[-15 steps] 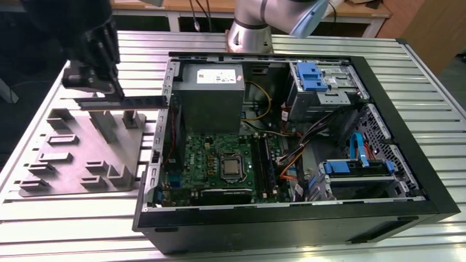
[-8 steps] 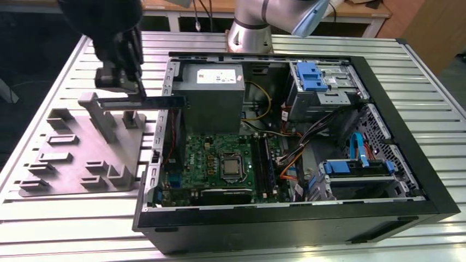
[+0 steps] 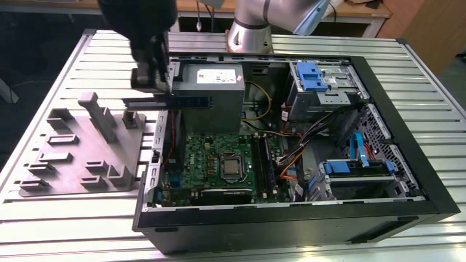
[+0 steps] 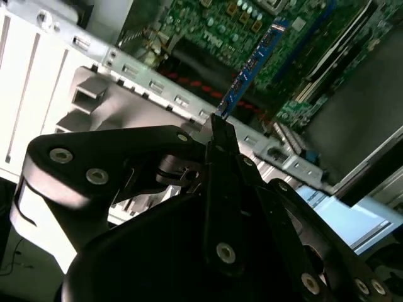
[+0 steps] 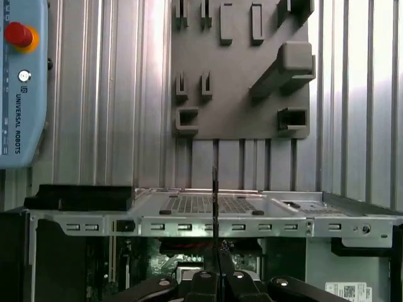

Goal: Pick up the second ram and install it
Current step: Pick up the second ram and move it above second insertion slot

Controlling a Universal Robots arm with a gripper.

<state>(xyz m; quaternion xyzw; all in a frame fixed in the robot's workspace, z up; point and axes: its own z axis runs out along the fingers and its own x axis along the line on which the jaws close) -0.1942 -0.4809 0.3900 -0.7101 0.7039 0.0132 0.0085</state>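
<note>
1. Metal desk [image 3: 43,218] holds a big black computer box [image 3: 291,226], open on top.
2. A grey tray [image 3: 73,164] lies beside the box.
3. The pincer [image 3: 155,90] is clenched on the blue memory stick [image 3: 192,101], up in the air over the box's edge, near the grey power box [image 3: 211,82].
4. I think the stick could bump that edge or tip, because only its middle looks pinched.

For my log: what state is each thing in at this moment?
claw, shut on the second ram
second ram, held above the case's side wall, not seated in a slot
computer case, lying on its side, open
motherboard, mounted in the case, processor uncovered
grey holder tray, flat on the table beside the case
</note>
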